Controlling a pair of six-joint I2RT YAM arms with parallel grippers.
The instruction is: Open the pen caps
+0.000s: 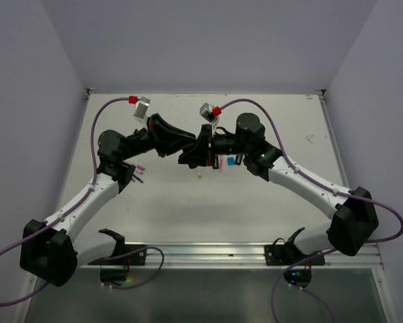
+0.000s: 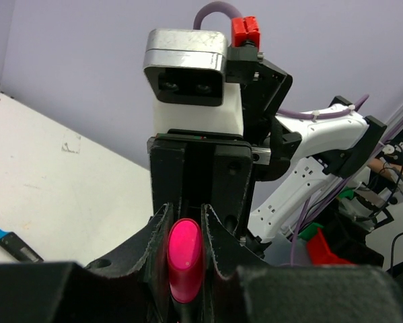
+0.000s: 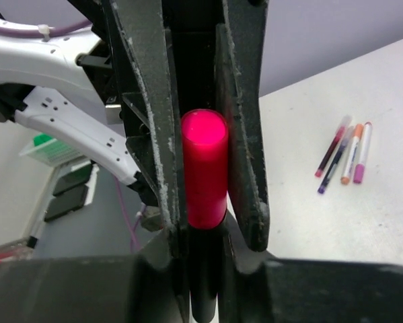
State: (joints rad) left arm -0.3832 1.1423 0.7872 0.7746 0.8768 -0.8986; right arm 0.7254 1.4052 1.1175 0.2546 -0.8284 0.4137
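The left end effector (image 2: 186, 217) is pinching a marker (image 3: 202, 289), its fingers (image 2: 159, 245) pressing flat against both sides. The right end effector (image 1: 198, 156) is meeting it head-on and squeezing together on that same marker. I cannot tell which one is gripping the pink cap (image 3: 204, 171) and which the dark barrel. The pink cap is sitting right between the two end effectors, lifted off the counter (image 3: 389, 222), and it is looking fully seated. By my reading the pull is only beginning and this cap is not yet coming off. Among the rest, four thin pens (image 3: 350, 158) are lying side by side well away from both end effectors, and all are seemingly wearing their caps. One stubby black highlighter (image 2: 18, 247) with a blue end is resting on the counter ahead of the left end effector, but whether that end is a cap or a bare tip is not showing clearly. One small reddish piece (image 1: 218, 162) is lying just beside the right end effector, too small to name. With one marker in hand and about nine other pens in sight, nearly all of the job is, I judge, remaining.
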